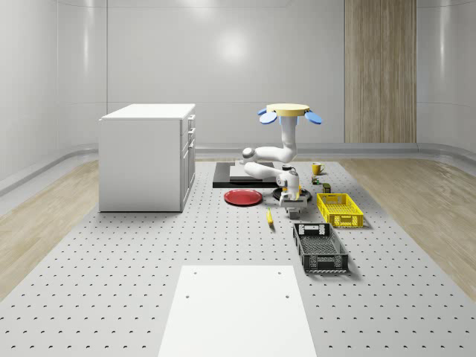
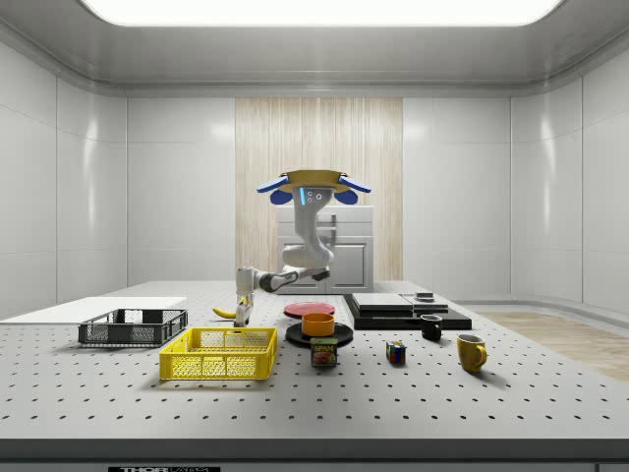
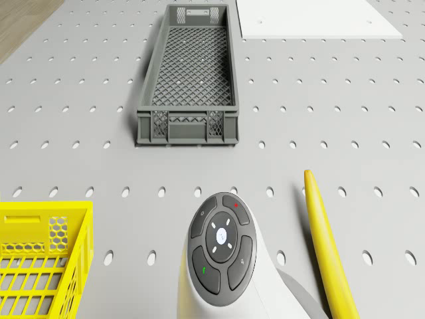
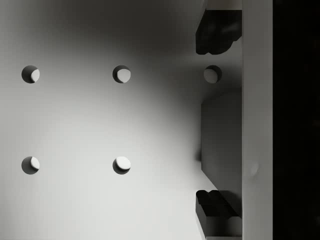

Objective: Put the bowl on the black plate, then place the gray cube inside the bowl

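Where the side view gives it clean, the orange bowl sits on the black plate, lower centre of that frame, on the perforated counter. A spam can stands just in front of the plate.

In the wrist view a gray block lies between the dark fingertips, apart from both. It may be the gray cube, but I cannot tell from this angle. The tool is spread wide and grips nothing. It hangs low over the counter, left of the bowl in the side view.

A banana lies just beside the tool. The yellow crate is on its other side and the gray crate is beyond.

The drone hovers above the counter, centre of the whole-scene view, over the black slab and plate area. Its arm bends down toward the near side.

A white cabinet stands left of centre in the whole-scene view. A red plate lies between the cabinet and the tool.
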Motion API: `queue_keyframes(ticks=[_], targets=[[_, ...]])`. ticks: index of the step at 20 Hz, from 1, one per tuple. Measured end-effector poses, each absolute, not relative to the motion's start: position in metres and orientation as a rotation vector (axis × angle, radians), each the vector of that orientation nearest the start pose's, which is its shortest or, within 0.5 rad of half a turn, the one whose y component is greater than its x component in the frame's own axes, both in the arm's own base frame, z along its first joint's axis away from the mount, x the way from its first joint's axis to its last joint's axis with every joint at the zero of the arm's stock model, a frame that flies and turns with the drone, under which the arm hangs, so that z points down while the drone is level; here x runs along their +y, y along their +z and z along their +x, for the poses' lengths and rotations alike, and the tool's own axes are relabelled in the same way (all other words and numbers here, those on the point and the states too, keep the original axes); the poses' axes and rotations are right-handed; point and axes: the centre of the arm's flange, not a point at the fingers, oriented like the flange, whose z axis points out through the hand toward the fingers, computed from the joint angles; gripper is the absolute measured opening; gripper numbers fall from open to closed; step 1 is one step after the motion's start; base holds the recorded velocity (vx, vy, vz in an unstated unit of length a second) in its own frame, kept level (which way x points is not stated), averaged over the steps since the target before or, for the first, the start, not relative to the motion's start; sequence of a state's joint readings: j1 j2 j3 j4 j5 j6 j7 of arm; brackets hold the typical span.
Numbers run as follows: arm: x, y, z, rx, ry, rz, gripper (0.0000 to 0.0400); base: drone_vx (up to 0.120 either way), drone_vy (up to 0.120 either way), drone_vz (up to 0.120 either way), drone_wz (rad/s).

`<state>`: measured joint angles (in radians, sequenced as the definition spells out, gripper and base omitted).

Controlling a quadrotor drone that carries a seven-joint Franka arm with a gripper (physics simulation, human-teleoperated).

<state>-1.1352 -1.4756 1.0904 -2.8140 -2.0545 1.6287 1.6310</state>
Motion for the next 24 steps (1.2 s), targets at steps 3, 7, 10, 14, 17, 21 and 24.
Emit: queue_keyframes(ticks=[3, 7, 10, 14, 17, 21, 24], targets=[[0.0101, 0.5687, 0.3008, -0.002, 0.786, 0.001, 0.0400, 0.120, 0.000, 0.000, 0.000], [0.0101, 0.5687, 0.3008, -0.002, 0.786, 0.001, 0.0400, 0.020, 0.000, 0.000, 0.000], [0.0104, 0.5687, 0.3008, -0.002, 0.786, 0.001, 0.0400, 0.000, 0.000, 0.000, 0.000], [0.0138, 0.5687, 0.3008, -0.002, 0.786, 0.001, 0.0400, 0.000, 0.000, 0.000, 0.000], [0.0149, 0.5687, 0.3008, -0.002, 0.786, 0.001, 0.0400, 0.000, 0.000, 0.000, 0.000], [0.0156, 0.5687, 0.3008, -0.002, 0.786, 0.001, 0.0310, 0.000, 0.000, 0.000, 0.000], [0.0159, 0.5687, 0.3008, -0.002, 0.786, 0.000, 0.0279, 0.000, 0.000, 0.000, 0.000]])
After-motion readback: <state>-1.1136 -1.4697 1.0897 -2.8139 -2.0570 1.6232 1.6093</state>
